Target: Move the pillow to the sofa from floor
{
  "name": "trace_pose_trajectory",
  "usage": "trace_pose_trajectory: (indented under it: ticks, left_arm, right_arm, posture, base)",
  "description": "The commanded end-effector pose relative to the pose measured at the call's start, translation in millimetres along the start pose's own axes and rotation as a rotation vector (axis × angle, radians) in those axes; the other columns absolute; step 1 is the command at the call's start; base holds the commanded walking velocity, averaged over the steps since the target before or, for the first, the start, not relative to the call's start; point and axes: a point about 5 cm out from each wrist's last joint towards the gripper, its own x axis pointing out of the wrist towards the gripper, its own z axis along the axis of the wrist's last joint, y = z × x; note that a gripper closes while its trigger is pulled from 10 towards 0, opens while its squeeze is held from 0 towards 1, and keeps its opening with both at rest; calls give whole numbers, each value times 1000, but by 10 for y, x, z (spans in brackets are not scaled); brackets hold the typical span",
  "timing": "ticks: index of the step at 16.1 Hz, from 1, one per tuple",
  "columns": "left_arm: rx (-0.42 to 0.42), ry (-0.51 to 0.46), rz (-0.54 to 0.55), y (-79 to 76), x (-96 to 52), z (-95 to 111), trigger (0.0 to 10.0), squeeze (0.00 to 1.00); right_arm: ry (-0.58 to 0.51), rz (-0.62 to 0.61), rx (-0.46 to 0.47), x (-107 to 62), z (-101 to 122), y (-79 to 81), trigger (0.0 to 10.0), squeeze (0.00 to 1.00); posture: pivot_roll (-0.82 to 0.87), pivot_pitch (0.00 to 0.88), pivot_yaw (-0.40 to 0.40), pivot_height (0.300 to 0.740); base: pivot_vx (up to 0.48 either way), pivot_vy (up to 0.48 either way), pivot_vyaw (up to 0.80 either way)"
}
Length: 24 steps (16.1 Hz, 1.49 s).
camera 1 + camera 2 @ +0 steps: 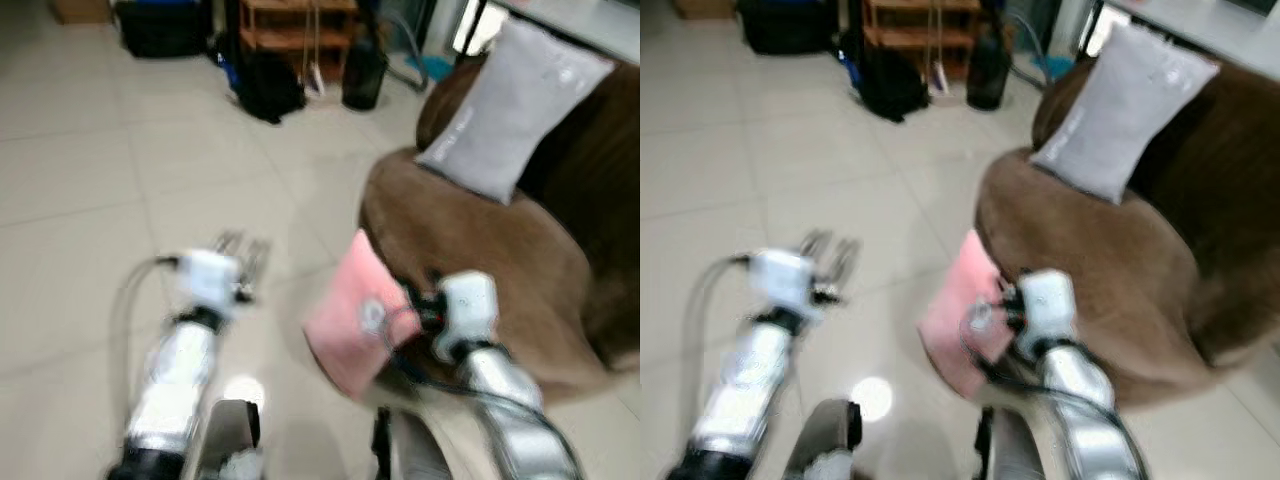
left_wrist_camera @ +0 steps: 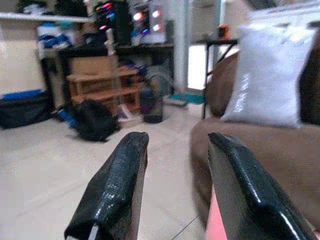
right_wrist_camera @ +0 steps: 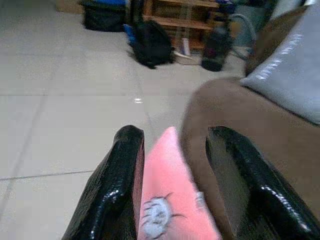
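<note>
A pink pillow [image 1: 345, 320] with a small printed figure stands on the floor at the front edge of the brown sofa [image 1: 470, 230]. My right gripper [image 1: 402, 312] is shut on it. In the right wrist view the pink pillow [image 3: 170, 200] stands edge-up between the two black fingers [image 3: 120, 190], close against one of them. My left gripper [image 1: 245, 248] is held out over the tiles to the left of the pillow, open and holding nothing [image 2: 177, 140]. The head views are blurred.
A grey pillow [image 1: 515, 110] leans on the sofa's back. At the far side stand a black backpack [image 1: 268, 85], a wooden shelf [image 1: 300, 25], a dark container [image 1: 363, 70] and a black bag [image 1: 165, 28]. Pale tiled floor [image 1: 120, 180] lies open to the left.
</note>
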Motion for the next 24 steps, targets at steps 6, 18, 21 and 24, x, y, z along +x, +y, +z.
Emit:
trace_pose_trajectory:
  ticks: [6, 18, 21, 24]
  left_arm:
    - [20, 24, 22, 55, -43, 93, 10000, 0]
    - [-16, 129, -122, -99, -90, 13, 10000, 0]
    - [-32, 233, -21, -2, -152, -210, 10000, 0]
    - [-80, 290, -19, 70, -180, -329, 10000, 0]
  right_arm:
    - [-16, 8, 18, 7, 31, 43, 10000, 0]
    - [9, -11, 27, -49, -41, 9, 10000, 0]
    - [95, 65, 6, -3, -227, 63, 10000, 0]
    - [206, 232, -21, 115, -526, 254, 10000, 0]
  posture:
    - [70, 51, -80, 595]
    - [70, 60, -72, 595]
    - [67, 85, -74, 595]
    - [84, 136, -87, 595]
  base:
    - [346, 0, 0]
    - [286, 0, -245]
    - [0, 0, 0]
    - [0, 0, 0]
